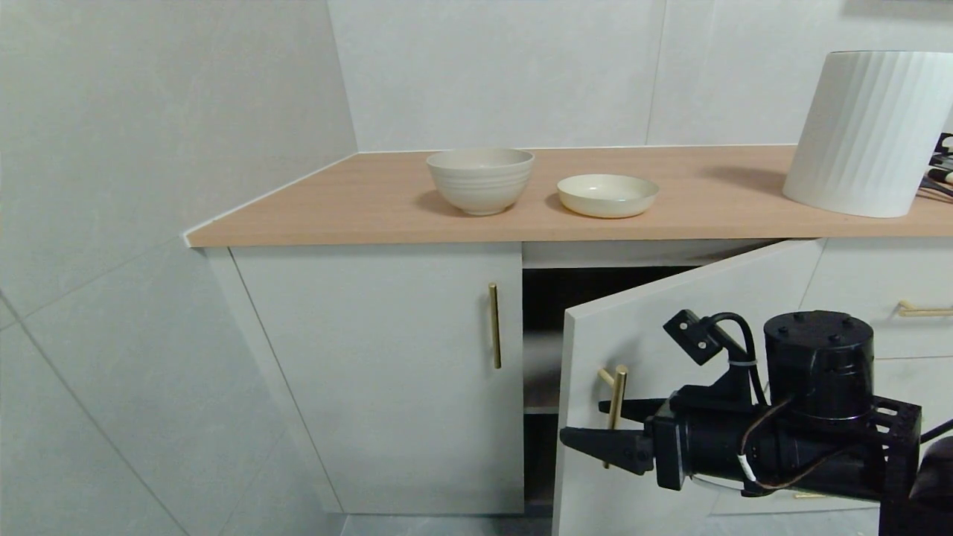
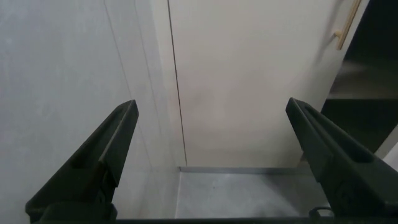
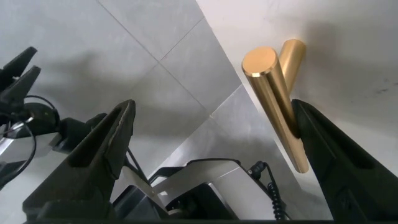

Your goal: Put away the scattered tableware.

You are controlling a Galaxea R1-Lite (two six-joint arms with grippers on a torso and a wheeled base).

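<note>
A cream ribbed bowl (image 1: 480,179) and a shallow cream dish (image 1: 607,195) stand side by side on the wooden counter (image 1: 335,205). Below them the right cabinet door (image 1: 670,298) is swung partly open. My right gripper (image 1: 584,420) is open at that door's brass handle (image 1: 615,394), which stands between the fingers. In the right wrist view the handle (image 3: 280,99) lies close to one finger (image 3: 329,155). My left gripper (image 2: 211,124) is open and holds nothing, low in front of the closed left cabinet door (image 2: 249,81).
A tall white ribbed container (image 1: 871,134) stands at the counter's right end. The left door has its own brass handle (image 1: 494,325). A shelf (image 1: 541,406) shows inside the dark open cabinet. A tiled wall closes the left side. A drawer handle (image 1: 923,309) is at the right.
</note>
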